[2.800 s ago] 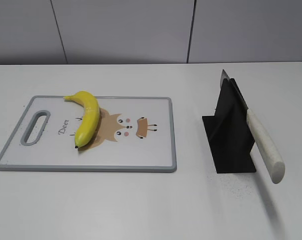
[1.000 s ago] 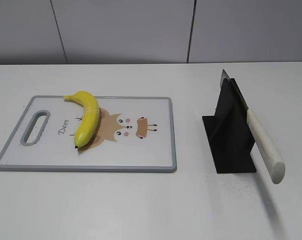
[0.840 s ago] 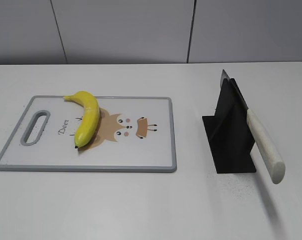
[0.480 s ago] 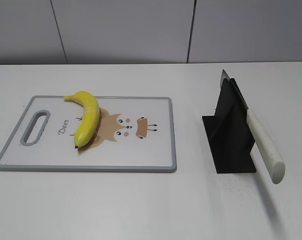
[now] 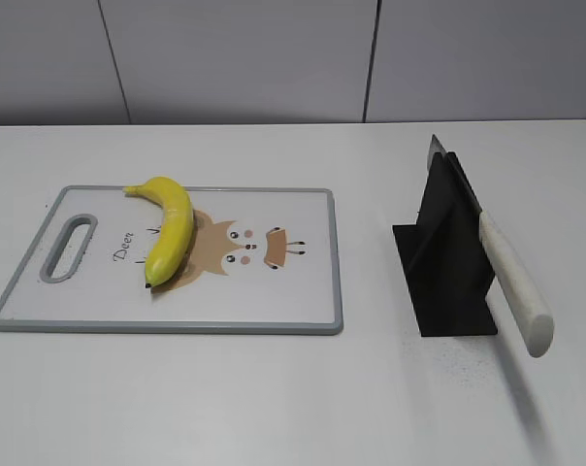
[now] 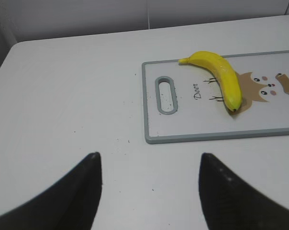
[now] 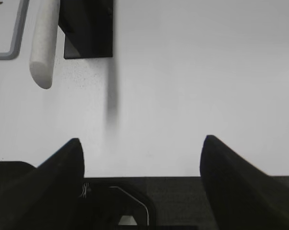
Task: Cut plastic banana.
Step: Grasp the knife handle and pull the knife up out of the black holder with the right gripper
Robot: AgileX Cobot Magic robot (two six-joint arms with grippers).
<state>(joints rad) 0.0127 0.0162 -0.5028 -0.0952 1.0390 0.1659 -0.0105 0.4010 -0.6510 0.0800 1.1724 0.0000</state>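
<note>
Plastic banana [image 5: 170, 227] lies whole on the cutting board [image 5: 303, 311], its stem end toward the board's far edge and its dark tip toward the near edge, partly covering the printed deer face. In the left wrist view the banana [image 6: 218, 76] sits ahead and to the right of the left gripper [image 6: 147, 184], well apart from it. The left gripper's jaws stand spread wide, with nothing between them, above bare white table [image 6: 63, 96]. The board's slotted handle [image 6: 165, 94] lies ahead of this gripper, nearer than the banana.

The right gripper [image 7: 142, 165] is likewise spread apart and holds nothing. Ahead of it and to its left stands a black knife holder [image 7: 87, 28], with the knife's white handle [image 7: 42, 45] projecting toward the gripper, well apart from it. In the exterior view the knife [image 5: 502, 267] rests tilted in the holder [image 5: 446, 257], blade tip up and handle sloping down past the near edge. Neither gripper appears in the exterior view.
</note>
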